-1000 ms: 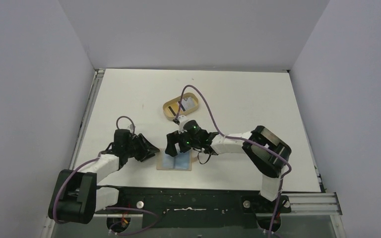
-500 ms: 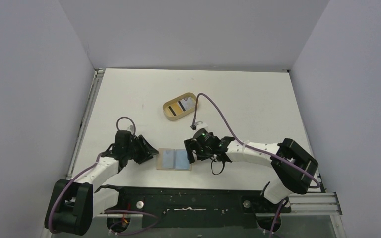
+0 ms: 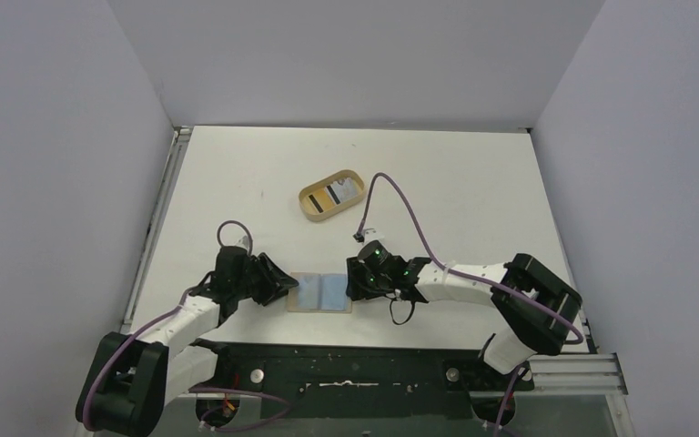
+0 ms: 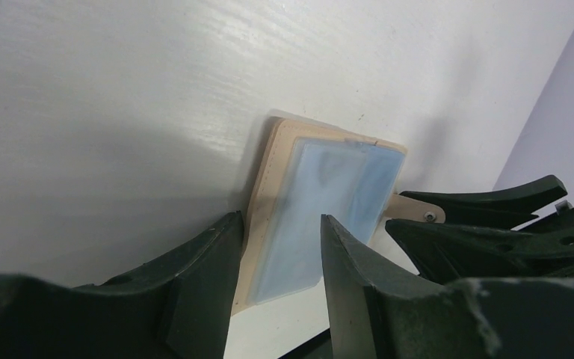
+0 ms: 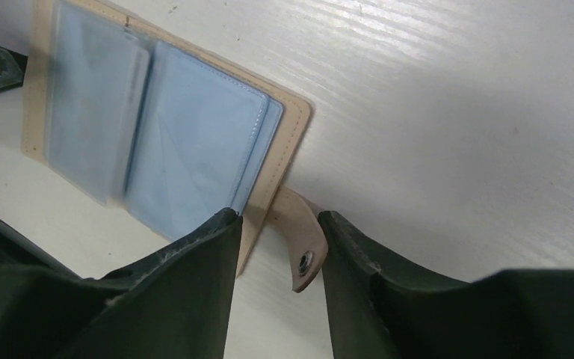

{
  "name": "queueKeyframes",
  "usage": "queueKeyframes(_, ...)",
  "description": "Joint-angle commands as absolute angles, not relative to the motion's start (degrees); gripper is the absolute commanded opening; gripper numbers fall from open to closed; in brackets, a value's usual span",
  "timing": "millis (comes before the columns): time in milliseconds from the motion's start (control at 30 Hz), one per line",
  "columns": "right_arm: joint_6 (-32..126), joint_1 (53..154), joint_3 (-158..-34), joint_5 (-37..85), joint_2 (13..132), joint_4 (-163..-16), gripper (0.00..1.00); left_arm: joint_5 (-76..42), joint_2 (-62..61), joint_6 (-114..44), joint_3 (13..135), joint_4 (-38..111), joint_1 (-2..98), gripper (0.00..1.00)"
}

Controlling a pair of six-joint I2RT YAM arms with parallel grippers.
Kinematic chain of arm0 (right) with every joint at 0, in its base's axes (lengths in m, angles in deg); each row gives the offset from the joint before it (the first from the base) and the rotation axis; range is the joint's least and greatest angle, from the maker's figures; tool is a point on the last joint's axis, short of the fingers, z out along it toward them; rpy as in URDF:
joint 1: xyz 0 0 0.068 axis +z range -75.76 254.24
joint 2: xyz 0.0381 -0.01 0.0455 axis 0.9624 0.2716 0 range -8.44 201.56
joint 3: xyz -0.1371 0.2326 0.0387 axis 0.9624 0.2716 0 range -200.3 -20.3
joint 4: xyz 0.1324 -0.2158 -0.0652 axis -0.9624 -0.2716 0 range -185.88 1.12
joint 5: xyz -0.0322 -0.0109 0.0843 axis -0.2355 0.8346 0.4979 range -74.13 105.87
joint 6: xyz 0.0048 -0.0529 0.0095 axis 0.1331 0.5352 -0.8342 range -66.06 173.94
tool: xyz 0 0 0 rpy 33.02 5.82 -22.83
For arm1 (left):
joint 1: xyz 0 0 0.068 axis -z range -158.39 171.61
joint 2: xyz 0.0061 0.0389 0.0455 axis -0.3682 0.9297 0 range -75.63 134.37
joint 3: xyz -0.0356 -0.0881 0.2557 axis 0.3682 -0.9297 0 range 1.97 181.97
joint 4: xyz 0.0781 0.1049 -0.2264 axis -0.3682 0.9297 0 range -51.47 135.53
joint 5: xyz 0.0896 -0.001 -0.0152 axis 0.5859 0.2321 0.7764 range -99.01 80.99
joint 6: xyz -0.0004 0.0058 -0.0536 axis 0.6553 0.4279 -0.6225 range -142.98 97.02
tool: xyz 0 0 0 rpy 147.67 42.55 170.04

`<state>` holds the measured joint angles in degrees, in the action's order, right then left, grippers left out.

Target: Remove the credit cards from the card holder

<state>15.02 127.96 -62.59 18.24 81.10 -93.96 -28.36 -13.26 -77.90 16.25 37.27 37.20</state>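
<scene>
Card holder (image 3: 320,292): lies spread open and flat on the table, nearer the arm bases than the oval tray (image 3: 310,208), blue sleeves (image 5: 187,142) up. Looks light, thin and floppy, with slick plastic pockets; likely slides unless pinned, so best taken at the tan edges or the snap tab (image 5: 300,241). Sits between both tools: left gripper (image 4: 280,224) part-open, straddling the edge opposite the tab; right gripper (image 5: 278,218) jaws apart around the tab, not visibly clamped. Some of the credit cards (image 3: 339,191) show in that tray; any left inside, cannot tell.

Card holder (image 5: 157,134) — matt tan leather-like skin, glossy blue plastic inside — table (image 5: 456,112) white, faintly grained
</scene>
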Motion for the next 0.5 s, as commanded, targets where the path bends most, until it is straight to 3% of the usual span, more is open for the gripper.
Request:
queueKeyframes(0,12.76,128.13,-61.46,20.14,82.16,-89.32,0.39,-28.24,-15.75,-80.63,14.06,39.34,37.51,0.4)
queueKeyframes(267,12.45,127.71,-60.72,20.73,83.09,-86.97,0.05,-28.54,-20.6,-85.19,12.75,37.42,37.44,0.26)
queueKeyframes(467,11.94,127.36,-60.21,21.52,84.1,-85.69,0.01,-29.27,-22.88,-90.0,10.22,32.19,37.34,0.18)
